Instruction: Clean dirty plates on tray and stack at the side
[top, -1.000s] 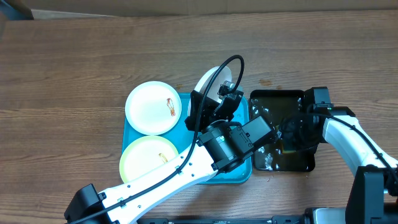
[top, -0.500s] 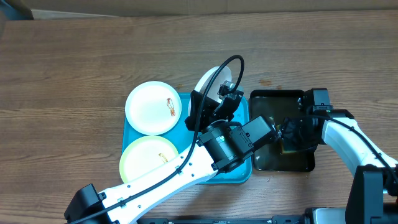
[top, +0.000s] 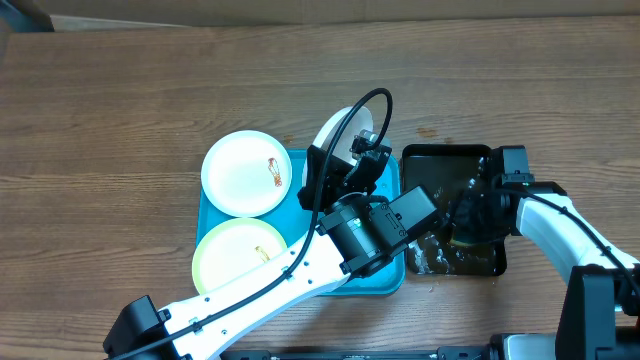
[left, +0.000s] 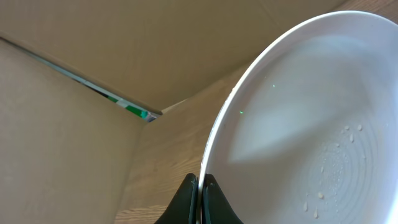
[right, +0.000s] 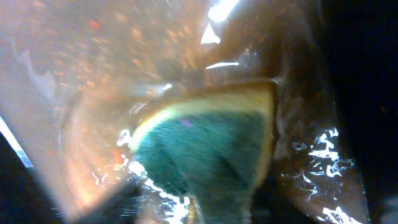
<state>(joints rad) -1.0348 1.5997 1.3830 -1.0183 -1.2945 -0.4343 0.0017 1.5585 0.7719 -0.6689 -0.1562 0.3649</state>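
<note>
Left gripper (left: 199, 186) pinched the rim of a tilted white plate (left: 298, 124) above the tray (top: 298, 158), at its far-right corner. Right of the tray, the right gripper (top: 468, 212) met a sponge (right: 205, 149); finger state indiscernible.

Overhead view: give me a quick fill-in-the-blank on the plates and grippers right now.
The round plate pinched at its rim by the left gripper is coloured ___.
Flat on the turquoise rectangular plastic tray lie ___ other plates.
The right gripper holds a green-and-yellow sponge in the ___ rectangular tray.
Missing: white; two; black.
</note>
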